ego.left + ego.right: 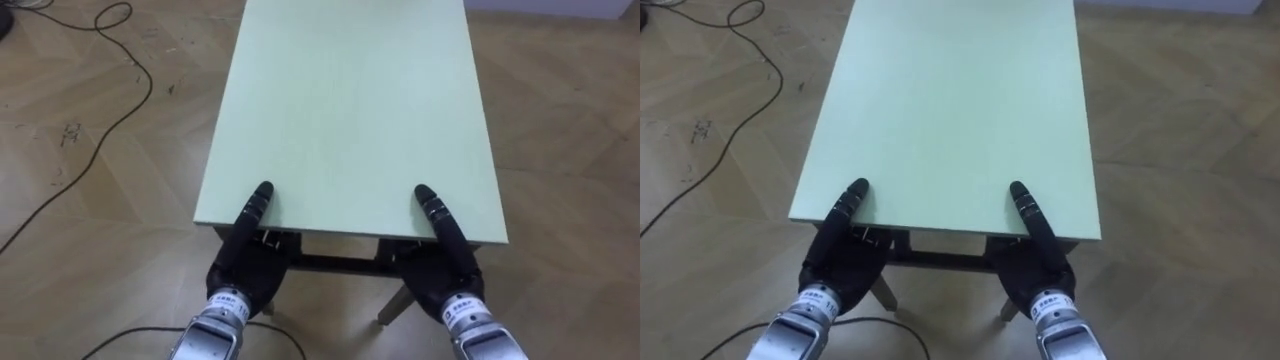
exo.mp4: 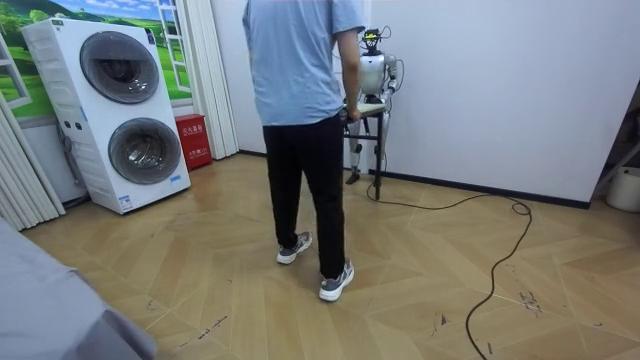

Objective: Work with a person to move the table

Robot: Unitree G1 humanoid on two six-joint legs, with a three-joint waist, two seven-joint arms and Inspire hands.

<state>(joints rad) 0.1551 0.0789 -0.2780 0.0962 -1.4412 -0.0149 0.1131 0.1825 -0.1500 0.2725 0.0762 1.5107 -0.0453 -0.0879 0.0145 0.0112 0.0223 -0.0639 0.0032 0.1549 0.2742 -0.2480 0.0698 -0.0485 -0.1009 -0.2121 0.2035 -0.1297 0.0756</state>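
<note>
Left eye view: smooth rectangular pale-green table (image 1: 350, 110)

Black shells, silver wrist cuffs showing on left robot hand (image 1: 240, 266), right robot hand (image 1: 441, 270); person (image 2: 300, 80) wearing light blue shirt, black trousers.

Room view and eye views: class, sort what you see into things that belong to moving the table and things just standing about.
Belongs: table; left hand and right hand at its near edge; person at its other end.
Standing about: stacked washing machines; red box beside them.
</note>
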